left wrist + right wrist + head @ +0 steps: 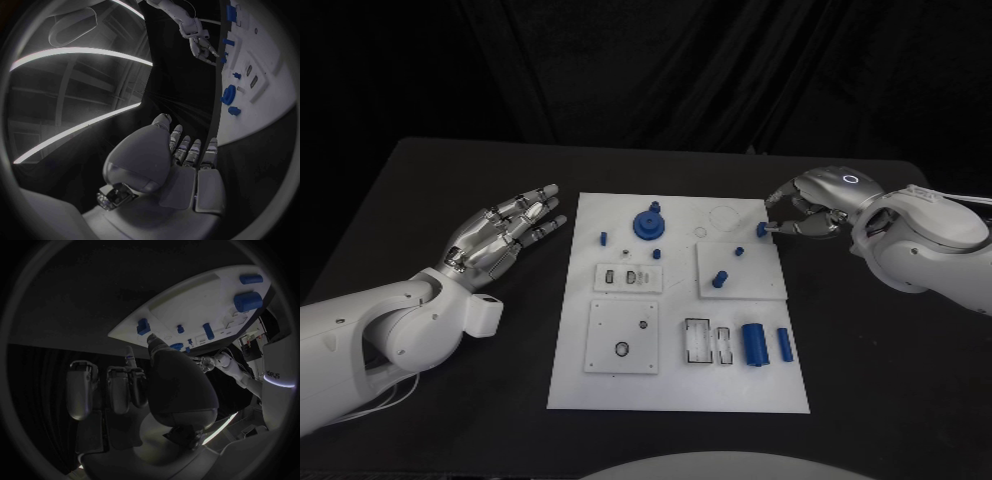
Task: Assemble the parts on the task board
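Note:
The white task board (678, 385) lies in the middle of the black table. My right hand (808, 208) is at the board's far right edge, its fingertips close to a small blue part (762, 229) resting on the board. In the right wrist view that part (143, 326) sits by the board's (187, 305) corner, just past my fingertips (130, 356). My left hand (502, 238) hovers left of the board, open, fingers stretched out, holding nothing; the left wrist view shows its palm (181, 160) beside the board (262, 105).
A blue gear-like round part (648, 224) stands near the board's far edge, with a small peg (604, 238) to its left. Two pegs (720, 279) stand on the raised right plate. A blue cylinder (754, 345) and a bar (783, 344) lie near the front right.

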Robot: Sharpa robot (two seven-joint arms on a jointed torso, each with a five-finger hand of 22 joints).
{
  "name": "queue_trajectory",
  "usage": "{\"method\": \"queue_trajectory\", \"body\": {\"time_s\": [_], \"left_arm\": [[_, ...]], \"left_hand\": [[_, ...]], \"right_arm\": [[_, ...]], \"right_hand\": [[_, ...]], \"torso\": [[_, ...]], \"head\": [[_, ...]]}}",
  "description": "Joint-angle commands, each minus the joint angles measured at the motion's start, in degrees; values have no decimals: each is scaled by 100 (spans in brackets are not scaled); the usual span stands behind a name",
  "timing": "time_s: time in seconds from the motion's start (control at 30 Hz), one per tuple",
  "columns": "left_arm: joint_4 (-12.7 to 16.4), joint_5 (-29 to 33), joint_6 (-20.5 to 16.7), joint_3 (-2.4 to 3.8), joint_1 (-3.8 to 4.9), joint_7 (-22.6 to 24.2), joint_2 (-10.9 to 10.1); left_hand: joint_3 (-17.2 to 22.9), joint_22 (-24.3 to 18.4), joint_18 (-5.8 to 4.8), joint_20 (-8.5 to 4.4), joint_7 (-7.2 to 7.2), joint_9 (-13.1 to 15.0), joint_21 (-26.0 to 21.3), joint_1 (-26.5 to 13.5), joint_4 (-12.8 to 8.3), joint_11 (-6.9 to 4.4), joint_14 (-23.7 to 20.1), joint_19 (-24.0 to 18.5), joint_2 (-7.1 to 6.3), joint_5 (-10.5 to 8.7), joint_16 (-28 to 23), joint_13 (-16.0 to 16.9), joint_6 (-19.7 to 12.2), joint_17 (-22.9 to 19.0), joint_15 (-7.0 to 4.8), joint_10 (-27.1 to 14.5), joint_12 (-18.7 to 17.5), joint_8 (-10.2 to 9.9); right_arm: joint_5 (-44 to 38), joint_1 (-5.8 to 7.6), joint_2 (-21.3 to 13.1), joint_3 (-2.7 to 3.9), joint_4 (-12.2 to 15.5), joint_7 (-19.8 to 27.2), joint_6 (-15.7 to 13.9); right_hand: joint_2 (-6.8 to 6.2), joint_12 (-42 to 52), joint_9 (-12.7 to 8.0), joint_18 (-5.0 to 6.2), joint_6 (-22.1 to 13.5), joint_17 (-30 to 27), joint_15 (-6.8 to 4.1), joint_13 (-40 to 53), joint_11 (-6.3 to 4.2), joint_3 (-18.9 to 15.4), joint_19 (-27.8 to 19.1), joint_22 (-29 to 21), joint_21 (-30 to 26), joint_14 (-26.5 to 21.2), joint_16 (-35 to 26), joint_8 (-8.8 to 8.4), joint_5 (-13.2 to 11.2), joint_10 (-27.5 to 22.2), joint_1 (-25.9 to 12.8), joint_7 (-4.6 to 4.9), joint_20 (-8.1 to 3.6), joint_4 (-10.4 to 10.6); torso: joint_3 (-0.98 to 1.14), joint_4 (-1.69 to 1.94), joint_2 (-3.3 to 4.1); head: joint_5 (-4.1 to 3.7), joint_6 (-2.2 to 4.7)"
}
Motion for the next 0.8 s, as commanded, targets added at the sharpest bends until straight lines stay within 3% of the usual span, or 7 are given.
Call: {"method": "queue_trajectory", "body": {"time_s": [0.03, 0.2, 0.33, 0.8], "left_arm": [[12, -5, 81, 4, -4, 231, 0], [13, -5, 84, 4, -4, 231, 2], [15, -5, 89, 4, -4, 229, 3], [-2, -5, 97, 4, -5, 224, -2]], "left_hand": [[28, 8, 55, 37, 42, 0, 25, 1, -3, 44, -4, 6, 2, 16, 21, 9, 12, 6, 45, 6, 29, 10], [28, 8, 55, 37, 42, 0, 25, 1, -3, 44, -4, 6, 2, 16, 21, 9, 12, 6, 45, 6, 29, 10], [28, 8, 55, 37, 42, 0, 25, 1, -3, 44, -4, 6, 2, 16, 21, 9, 12, 6, 45, 6, 29, 10], [40, 8, 54, 37, 50, 1, 25, -3, -3, 57, -3, 6, 4, 16, 22, 10, 14, 6, 45, 11, 38, 12]], "right_arm": [[-42, -28, 21, 1, -20, -68, 94], [-42, -65, 72, 1, -59, -71, 190], [-42, -97, 109, 2, -79, -63, 223], [-42, -138, 128, 2, -63, -50, 251]], "right_hand": [[-58, -14, -9, 53, -24, 1510, 11, 1454, 27, -10, 197, 1209, -26, 606, 17, -28, -17, 559, -3, 14, 4, 39], [-53, -11, -13, 56, -38, 1510, 12, 1458, 29, -10, 191, 1204, -38, 606, 17, -37, -19, 563, 20, 16, 5, 36], [-49, -16, -14, 59, -36, 1496, 13, 1452, 30, -8, 184, 1199, -52, 601, 5, -38, -15, 557, 48, 17, 6, 29], [-49, -19, -13, 63, -32, 1464, 14, 1449, 31, -9, 176, 1193, -66, 591, -22, -36, -13, 555, 58, 18, 7, 28]], "torso": [[-5, 8, 0], [-7, -8, -3], [-8, 11, -6], [-6, 9, -6]], "head": [[-18, -1], [-5, -1], [-12, 0], [-11, -22]]}}
